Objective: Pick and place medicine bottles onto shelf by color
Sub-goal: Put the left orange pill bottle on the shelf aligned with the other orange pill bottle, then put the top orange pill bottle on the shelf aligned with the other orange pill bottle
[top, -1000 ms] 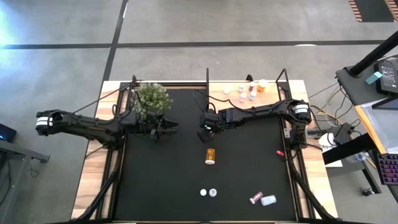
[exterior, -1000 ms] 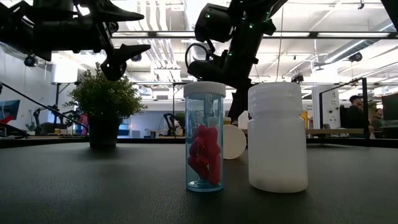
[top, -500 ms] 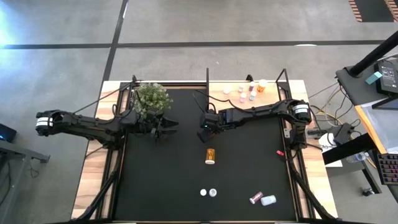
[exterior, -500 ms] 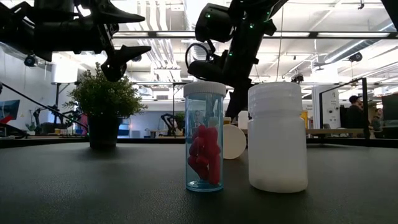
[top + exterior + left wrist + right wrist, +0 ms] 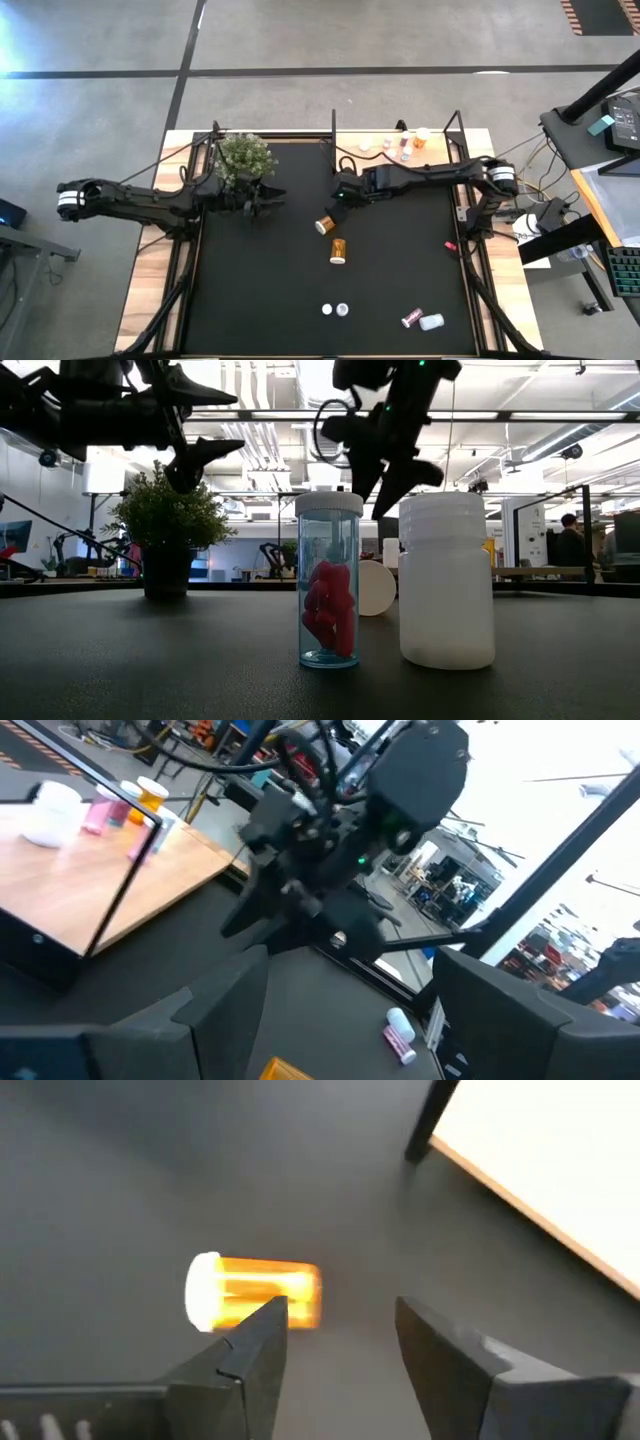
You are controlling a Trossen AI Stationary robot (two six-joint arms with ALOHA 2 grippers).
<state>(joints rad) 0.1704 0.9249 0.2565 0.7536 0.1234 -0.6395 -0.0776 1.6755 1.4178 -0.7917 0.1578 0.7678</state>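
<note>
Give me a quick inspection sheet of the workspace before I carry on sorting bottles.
Surface: black mat on a wooden table; nothing spilled seen.
Job's things: several bottles on the shelf; two orange bottles lying mid-mat; a red-pill bottle and a white bottle standing side by side; a pink bottle and a pale bottle lying together.
Clutter: potted plant; red speck.
Claws: left claw open, empty, beside the plant; right claw open, empty, over the mat by an orange bottle.
Cables: loose cables by the right arm's base.
Surroundings: person far behind; desk alongside.
</note>
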